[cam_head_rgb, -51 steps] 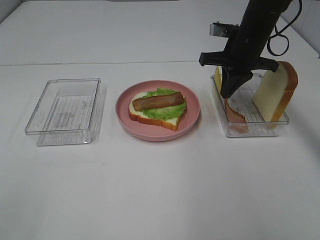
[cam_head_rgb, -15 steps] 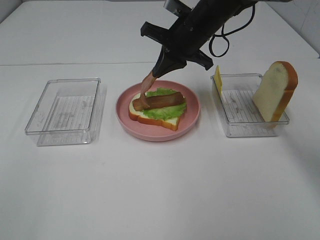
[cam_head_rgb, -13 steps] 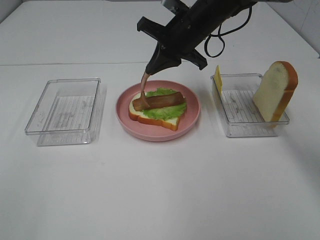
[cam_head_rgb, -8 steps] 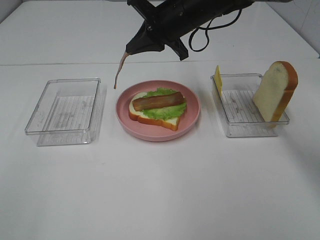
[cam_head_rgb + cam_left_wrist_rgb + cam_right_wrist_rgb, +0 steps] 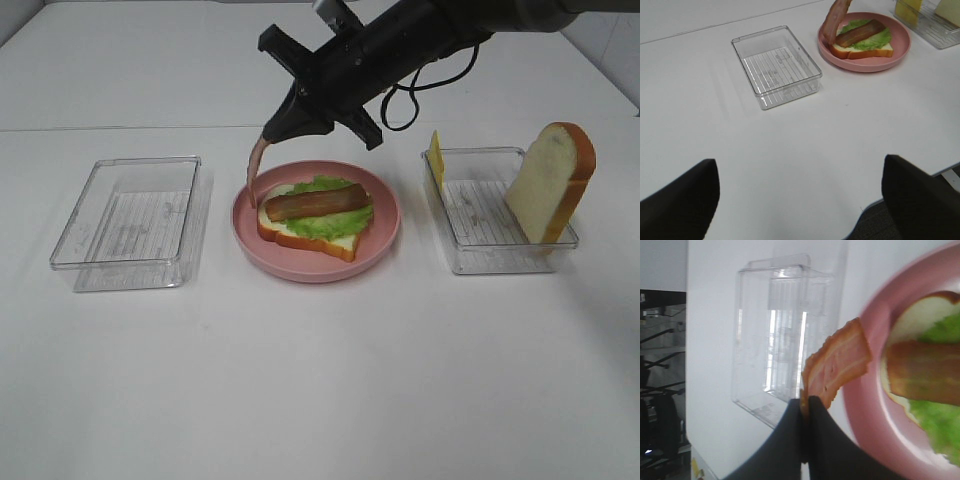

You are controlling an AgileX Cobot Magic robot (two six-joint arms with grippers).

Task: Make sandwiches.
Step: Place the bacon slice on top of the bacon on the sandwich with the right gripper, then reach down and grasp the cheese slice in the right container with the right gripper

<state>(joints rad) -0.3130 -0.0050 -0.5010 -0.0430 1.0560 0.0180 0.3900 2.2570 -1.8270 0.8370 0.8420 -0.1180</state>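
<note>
The sandwich lies on a round pink plate: a bread slice with green lettuce and one brown bacon strip on top. My right gripper is shut on a second bacon strip, which hangs down over the plate's left rim. In the right wrist view the shut fingertips pinch that strip beside the plate. My left gripper is open and empty, well above the near table; it is out of the exterior view. The sandwich also shows in the left wrist view.
An empty clear tray stands left of the plate; it also shows in the left wrist view and the right wrist view. A clear tray on the right holds an upright bread slice and yellow cheese.
My right gripper took a bacon strip from the right tray and carried it left over the plate. In the last half second it came down and back right, to the plate's left rim.
</note>
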